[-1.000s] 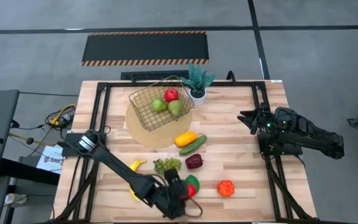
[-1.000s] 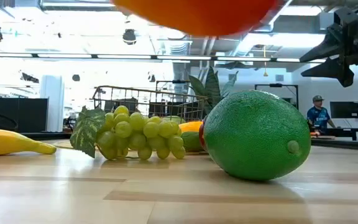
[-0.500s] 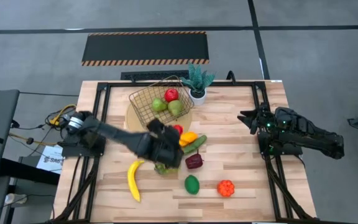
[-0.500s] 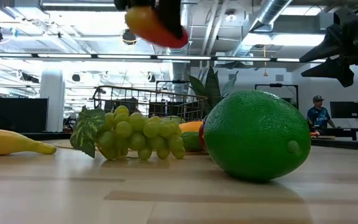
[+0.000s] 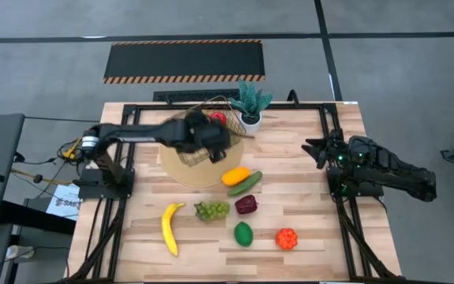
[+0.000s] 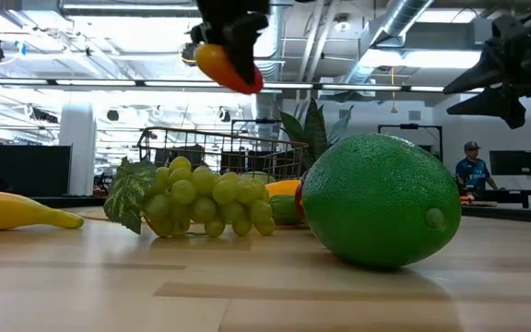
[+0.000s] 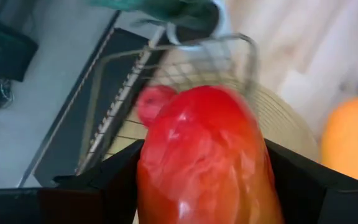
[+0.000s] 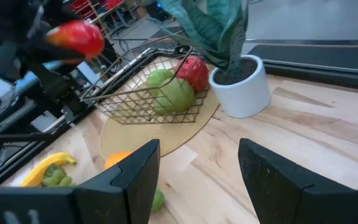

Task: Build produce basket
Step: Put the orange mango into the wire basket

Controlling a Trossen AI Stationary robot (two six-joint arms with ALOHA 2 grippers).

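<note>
My left gripper (image 5: 213, 134) is shut on a red-and-yellow toy fruit (image 7: 204, 155) and hangs over the gold wire basket (image 5: 231, 102). The fruit also shows in the low view (image 6: 229, 66) and the right wrist view (image 8: 76, 37). The basket stands on a round tan mat (image 5: 203, 172) and holds two green pears (image 8: 166, 87) and a red apple (image 8: 194, 71). My right gripper (image 8: 197, 149) is open and empty at the table's right side (image 5: 312, 151). My left gripper pinches the red-and-yellow fruit between its two fingers (image 7: 114, 186), one on each of its long sides (image 7: 151, 180). The fingers come from above, as the low view shows. The fruit hangs below them, lifted clear, above the basket.
A banana (image 5: 169, 227), green grapes (image 5: 212, 210), a green fruit (image 5: 243, 233), an orange piece (image 5: 287, 238), a purple piece (image 5: 247, 205), an orange-yellow mango (image 5: 236, 175) and a cucumber (image 5: 247, 184) lie on the table. A potted plant (image 5: 251, 104) stands beside the basket.
My left gripper has carried the red-and-yellow fruit from the table's near edge, beside the green fruit, toward the far edge, over the grapes, to above the basket. The fruit has stayed lifted clear and in the shut fingers.
</note>
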